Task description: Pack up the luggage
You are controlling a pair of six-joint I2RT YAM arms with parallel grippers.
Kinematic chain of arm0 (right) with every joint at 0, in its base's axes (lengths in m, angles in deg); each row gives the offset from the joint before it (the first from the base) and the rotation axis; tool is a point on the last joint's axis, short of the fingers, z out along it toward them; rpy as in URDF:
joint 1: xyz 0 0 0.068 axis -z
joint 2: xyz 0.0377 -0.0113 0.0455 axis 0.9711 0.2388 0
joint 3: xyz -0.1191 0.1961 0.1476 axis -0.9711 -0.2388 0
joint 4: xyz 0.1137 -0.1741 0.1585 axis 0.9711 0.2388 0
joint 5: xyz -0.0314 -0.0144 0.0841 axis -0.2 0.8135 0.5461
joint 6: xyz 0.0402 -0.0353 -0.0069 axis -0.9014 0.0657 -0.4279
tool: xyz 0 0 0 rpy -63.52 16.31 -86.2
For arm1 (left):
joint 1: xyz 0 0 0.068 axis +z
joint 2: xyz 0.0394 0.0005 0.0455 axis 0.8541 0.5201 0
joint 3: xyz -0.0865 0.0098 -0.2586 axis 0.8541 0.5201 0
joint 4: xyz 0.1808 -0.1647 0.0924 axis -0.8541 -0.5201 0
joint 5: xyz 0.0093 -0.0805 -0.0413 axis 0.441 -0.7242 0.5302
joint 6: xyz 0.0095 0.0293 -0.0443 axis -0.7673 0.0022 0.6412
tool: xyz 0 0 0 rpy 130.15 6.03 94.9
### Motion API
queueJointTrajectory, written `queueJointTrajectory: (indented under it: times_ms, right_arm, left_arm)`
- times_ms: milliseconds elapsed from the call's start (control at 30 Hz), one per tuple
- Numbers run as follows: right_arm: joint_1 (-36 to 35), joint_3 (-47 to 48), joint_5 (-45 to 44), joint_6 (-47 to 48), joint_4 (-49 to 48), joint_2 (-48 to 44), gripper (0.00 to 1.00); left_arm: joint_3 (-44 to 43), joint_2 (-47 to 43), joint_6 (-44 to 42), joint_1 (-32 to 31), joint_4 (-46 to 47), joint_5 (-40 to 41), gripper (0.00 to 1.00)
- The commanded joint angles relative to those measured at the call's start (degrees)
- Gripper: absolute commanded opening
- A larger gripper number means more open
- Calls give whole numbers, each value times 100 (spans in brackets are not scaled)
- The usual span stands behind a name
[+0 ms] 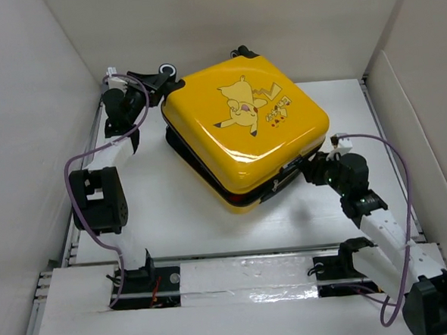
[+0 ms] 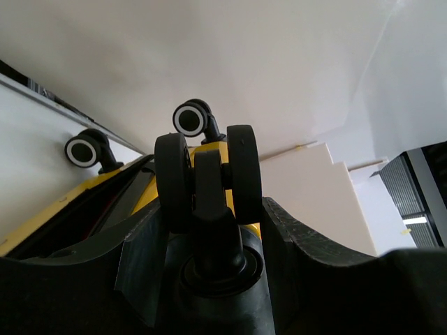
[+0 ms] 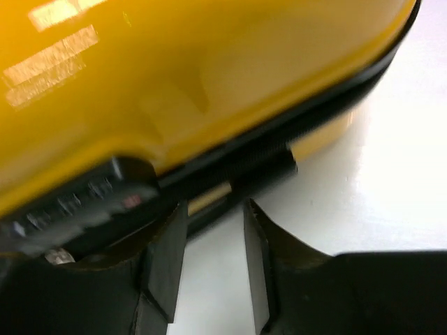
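- The left arm reaches up the left side of the white table [image 1: 174, 224] to the far left corner of the suitcase [image 1: 244, 128].
- The left gripper [image 2: 209, 223] is clamped around a black double wheel [image 2: 207, 178] at that corner. In the left wrist view, the wheel and its stem fill the space between the two fingers.
- Two more wheels [image 2: 82, 151] with white hubs stick out beyond it, along the same end of the case.
- The yellow suitcase lies flat in the middle of the table, turned at an angle. Its cartoon [image 1: 246, 101] faces up.
- The top shell rests over the bottom one, with a dark gap along the near left edge.
- A black lock [image 3: 70, 206] with small dials sits on the seam at the near right side. The dials are too blurred to read.
- The right gripper [image 3: 214, 216] is low beside that seam, just right of the lock. Its fingers are parted and hold nothing, and the table and the case's lower edge show between them.
- The right arm runs back from there to its base at the near right edge.
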Motion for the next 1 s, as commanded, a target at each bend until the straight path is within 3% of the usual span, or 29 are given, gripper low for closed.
queueJointTrajectory:
  times_ms: [0,100,167,267,400,633,800,967]
  right_arm:
    - [56,-286,547,-70,-375,-329,39]
    - [4,-356,794,123,66,-1040,12]
    - [-48,-488,987,334,190,-1479,6]
    - [-163,-541,1575,519,111,-1947,15]
    - [-382,-462,2261,800,-171,-1623,38]
    - [-436,-567,2526,915,-732,-981,30]
    - [-488,-726,2727,844,-1251,-815,41]
    - [-681,-761,2719,897,-1471,-498,41]
  left_arm:
    - [-460,-909,98,-234,487,-622,0]
    - [66,-1330,-78,-234,345,-509,0]
    - [541,-1472,-218,-182,310,-359,0]
    - [1033,-1517,-105,-128,582,-368,0]
    - [1210,-1325,-227,-128,609,-254,0]
    - [780,-604,-281,-23,626,-358,0]
    - [771,-200,-140,30,881,-447,0]
    - [648,126,-34,83,1031,-552,0]
